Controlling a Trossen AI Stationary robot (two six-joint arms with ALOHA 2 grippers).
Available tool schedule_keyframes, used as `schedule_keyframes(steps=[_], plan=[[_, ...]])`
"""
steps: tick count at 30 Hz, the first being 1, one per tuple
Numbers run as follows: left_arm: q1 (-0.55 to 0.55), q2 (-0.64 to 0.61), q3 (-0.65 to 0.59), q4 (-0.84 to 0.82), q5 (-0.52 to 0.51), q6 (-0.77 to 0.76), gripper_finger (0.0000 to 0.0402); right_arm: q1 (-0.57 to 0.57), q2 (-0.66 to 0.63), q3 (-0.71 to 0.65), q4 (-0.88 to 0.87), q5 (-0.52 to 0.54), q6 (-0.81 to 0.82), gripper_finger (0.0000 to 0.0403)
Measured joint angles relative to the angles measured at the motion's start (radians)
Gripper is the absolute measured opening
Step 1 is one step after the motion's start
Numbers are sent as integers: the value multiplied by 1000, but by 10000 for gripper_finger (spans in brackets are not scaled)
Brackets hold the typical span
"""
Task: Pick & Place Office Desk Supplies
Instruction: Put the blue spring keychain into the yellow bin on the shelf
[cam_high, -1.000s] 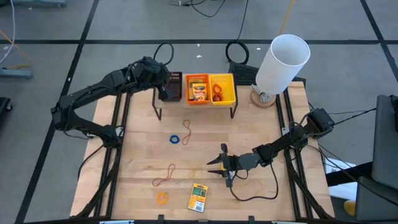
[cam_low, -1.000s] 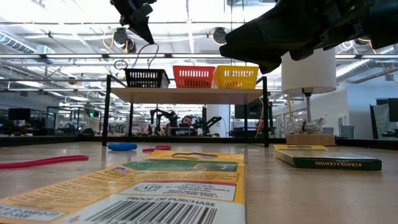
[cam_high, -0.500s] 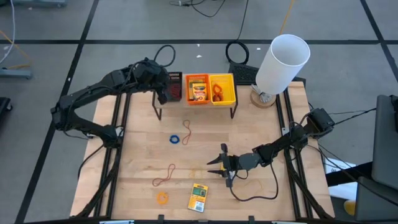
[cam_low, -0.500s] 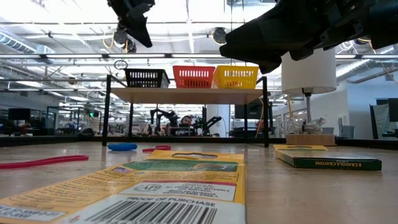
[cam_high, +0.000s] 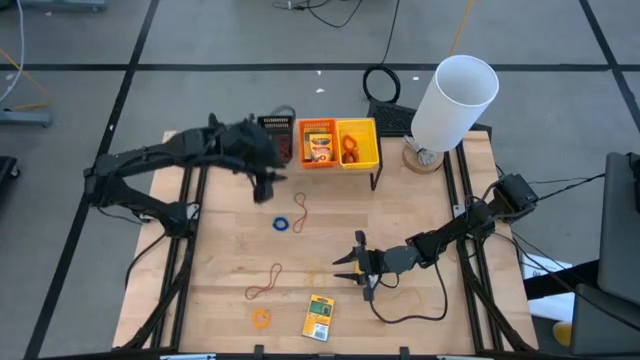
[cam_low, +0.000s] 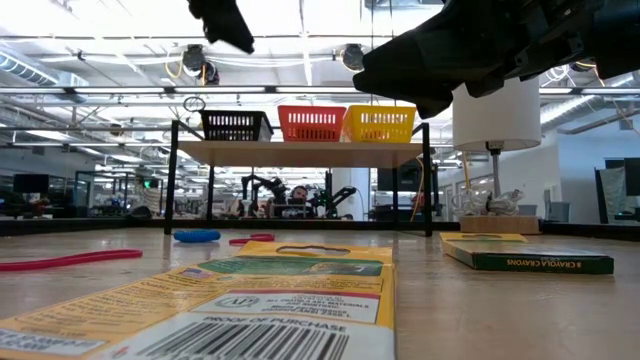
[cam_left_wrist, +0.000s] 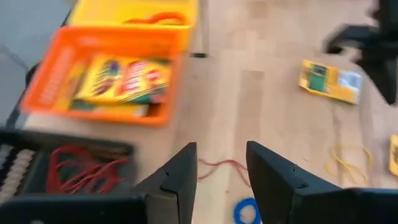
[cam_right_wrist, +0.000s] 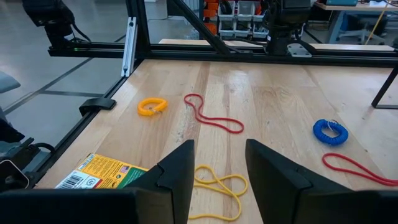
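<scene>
Crayon box (cam_low: 527, 255) edge reads "CRAYOLA CRAYONS"; near pack (cam_low: 250, 300): apparently "PROOF OF PURCHASE".

Overhead view straight down, low view level across table (cam_low: 480, 300), wrist views forward, sharing tabletop

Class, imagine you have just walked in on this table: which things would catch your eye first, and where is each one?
The big white cylinder at the table's far right corner stands out first. Next come the three bins on the raised shelf at the far edge: black bin, orange bin holding crayon packs, and yellow bin. On the wood lie coloured rubber bands, such as the blue coil, and a yellow pack near the front edge.
</scene>
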Motion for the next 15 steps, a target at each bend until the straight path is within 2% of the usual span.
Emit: schedule_keyframes(steps=[3,6,12,15], plan=[[-113,-1,-20,23,-73,-1,120,0,0,0,0,0,0,132],[-218,-1,-107,101,-133,-12,114,1,0,0,-4,-2,10,132],[-345,-47,-412,307,-139,-101,117,1,0,0,-59,-3,49,132],[-385,-94,-570,452,-102,-167,117,1,0,0,-55,-2,48,132]])
